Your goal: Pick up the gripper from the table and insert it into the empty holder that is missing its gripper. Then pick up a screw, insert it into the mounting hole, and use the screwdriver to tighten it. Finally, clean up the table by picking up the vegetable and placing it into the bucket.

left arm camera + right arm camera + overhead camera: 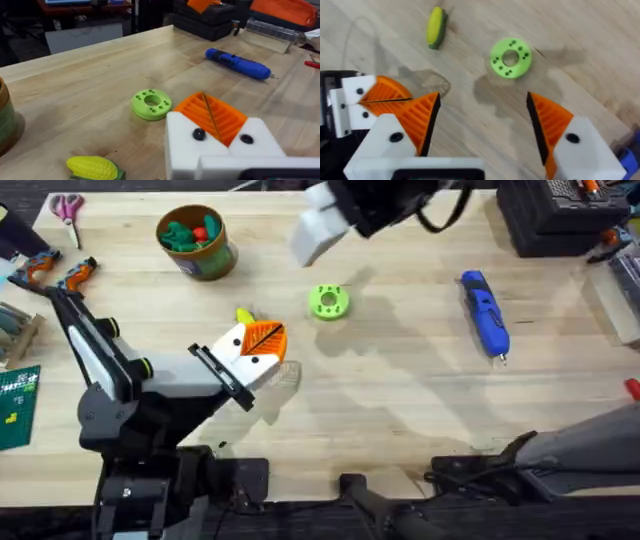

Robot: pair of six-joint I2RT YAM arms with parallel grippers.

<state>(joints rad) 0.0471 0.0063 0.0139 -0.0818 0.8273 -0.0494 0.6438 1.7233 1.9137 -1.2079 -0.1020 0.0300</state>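
Note:
My left gripper (270, 338) (205, 100) (402, 98) hovers low over the table's middle-left, its orange ribbed pads pressed together with nothing between them. The yellow-green vegetable (245, 317) (92, 167) (435, 27) lies just beyond it. High above the table's far middle, my right gripper (320, 230) (482, 125) is open and empty, an orange pad on each white finger. The blue screwdriver (485, 315) (237, 63) rests at the right. At the far left stands the green bucket (210, 265) with toy pieces inside. The loose gripper, the holder and the screw are out of view.
A lime-green ring with holes (328, 301) (151, 104) (510, 57) lies between the vegetable and the screwdriver. Pink scissors (68, 208) and orange-handled tools (75, 275) sit at the far left, a black case (545, 215) at the far right corner. Bare wood stretches along the front.

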